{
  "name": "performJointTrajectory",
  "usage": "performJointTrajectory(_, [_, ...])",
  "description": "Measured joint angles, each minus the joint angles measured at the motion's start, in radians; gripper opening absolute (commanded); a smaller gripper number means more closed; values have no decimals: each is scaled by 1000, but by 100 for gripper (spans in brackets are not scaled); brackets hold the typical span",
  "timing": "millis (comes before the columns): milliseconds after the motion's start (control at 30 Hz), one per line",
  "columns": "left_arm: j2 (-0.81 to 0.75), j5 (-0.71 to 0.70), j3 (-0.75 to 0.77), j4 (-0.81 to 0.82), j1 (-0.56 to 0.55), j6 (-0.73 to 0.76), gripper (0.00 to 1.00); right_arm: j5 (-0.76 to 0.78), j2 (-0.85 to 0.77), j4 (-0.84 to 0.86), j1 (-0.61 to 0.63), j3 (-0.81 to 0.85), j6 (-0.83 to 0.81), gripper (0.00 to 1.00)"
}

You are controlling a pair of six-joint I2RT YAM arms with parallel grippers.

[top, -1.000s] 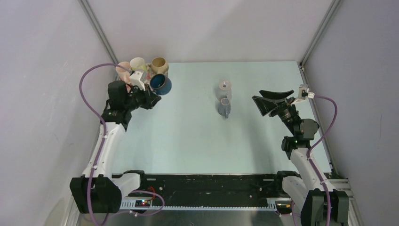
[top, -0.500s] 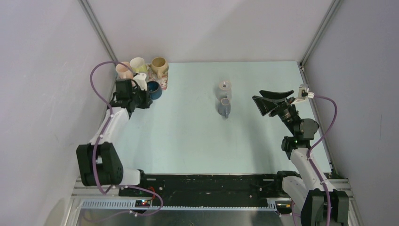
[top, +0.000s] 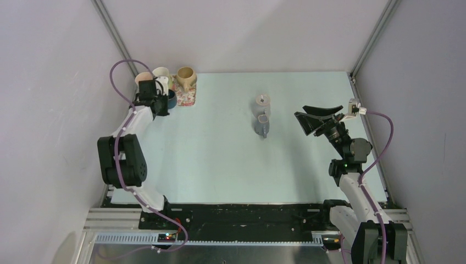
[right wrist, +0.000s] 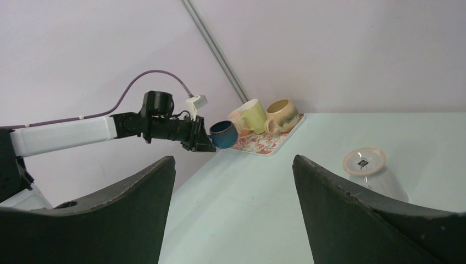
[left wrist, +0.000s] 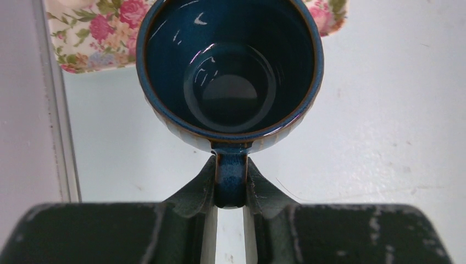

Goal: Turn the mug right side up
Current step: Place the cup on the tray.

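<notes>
While the right gripper (right wrist: 233, 159) gapes, the left gripper (left wrist: 229, 190) clamps the handle (left wrist: 229, 173) of the slick, probably fragile blue mug (left wrist: 228, 66).

Mug (left wrist: 228, 66) in left hand (left wrist: 229, 184) at near edge of tray (left wrist: 90, 33), cups (top: 186, 77) on tray, glass (top: 263, 100) mid-table, right hand (top: 300, 111) to its right

Floral tray (top: 188, 100) — three mugs (right wrist: 253, 115) aboard (far-left corner)

A glossy deep-blue mug (left wrist: 228, 66), brown at the rim; a cream tray (left wrist: 93, 33) patterned with pink roses and green leaves; a yellow cup (right wrist: 253, 114), a pink cup (top: 143, 77), a mottled tan cup (right wrist: 283, 113); the surface (top: 220, 159) pale mint; a purple cable (right wrist: 155, 71)
</notes>
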Motion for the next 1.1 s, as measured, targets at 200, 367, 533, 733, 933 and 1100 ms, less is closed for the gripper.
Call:
performJointTrajectory(200, [110,-86,89,-1,0,22,0,0,0,-1,0,0,-10,83])
performJointTrajectory(367, [193,-131,148,-3,0,38,0,0,3,-1,0,0,-17,83])
performJointTrajectory(533, [252,-158,200,-11,1,53,0,0,11,-3,0,0,-21,83])
performJointTrajectory(733, [320,-164,284,-51,16,60,0,0,26,-4,0,0,-32,83])
performJointTrajectory(933, [364,-160,356,-99,52,59,0,0,34,-5,0,0,-40,83])
performJointTrajectory(1100, [383,-160,389,-136,68,56,0,0,43,-5,6,0,-43,83])
